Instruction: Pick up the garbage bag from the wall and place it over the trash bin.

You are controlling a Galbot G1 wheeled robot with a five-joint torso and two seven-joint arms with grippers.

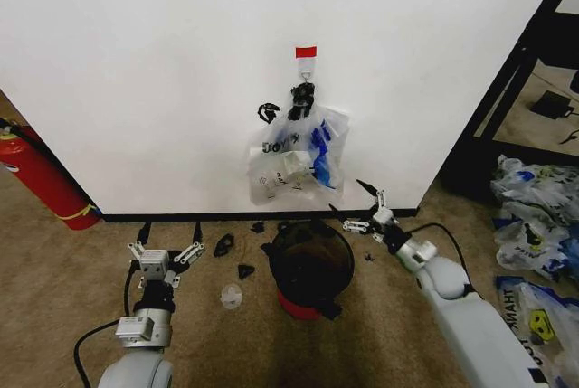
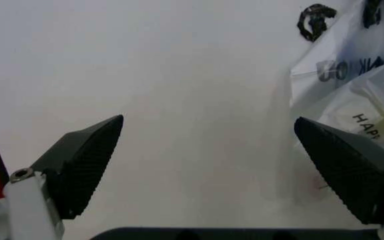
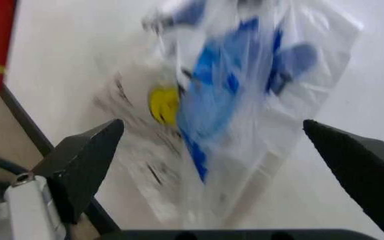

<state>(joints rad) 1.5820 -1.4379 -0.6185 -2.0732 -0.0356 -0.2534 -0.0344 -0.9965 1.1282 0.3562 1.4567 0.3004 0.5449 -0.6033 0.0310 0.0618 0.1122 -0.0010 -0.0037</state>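
Observation:
The garbage bag [image 1: 303, 157], clear crinkly plastic with blue handles, hangs among clipped bags from a hook under a red tape strip [image 1: 306, 51] on the white wall [image 1: 136, 62]. In the right wrist view the garbage bag [image 3: 205, 115] shows its yellow smiley close ahead, between the open fingers. Directly below it on the carpet stands the black trash bin [image 1: 312, 266] with a red bottom. My right gripper [image 1: 351, 200] is open, just right of the bag's lower edge and above the bin's rim. My left gripper [image 1: 170, 232] is open near the baseboard, left of the bin, facing bare wall [image 2: 178, 100].
A red fire extinguisher [image 1: 41, 180] leans at the far left. Black clips [image 1: 223, 245] and a small clear scrap [image 1: 232, 295] lie on the carpet between my left gripper and the bin. A black shelf frame [image 1: 507, 89] and a heap of stuffed bags [image 1: 534, 225] stand at the right.

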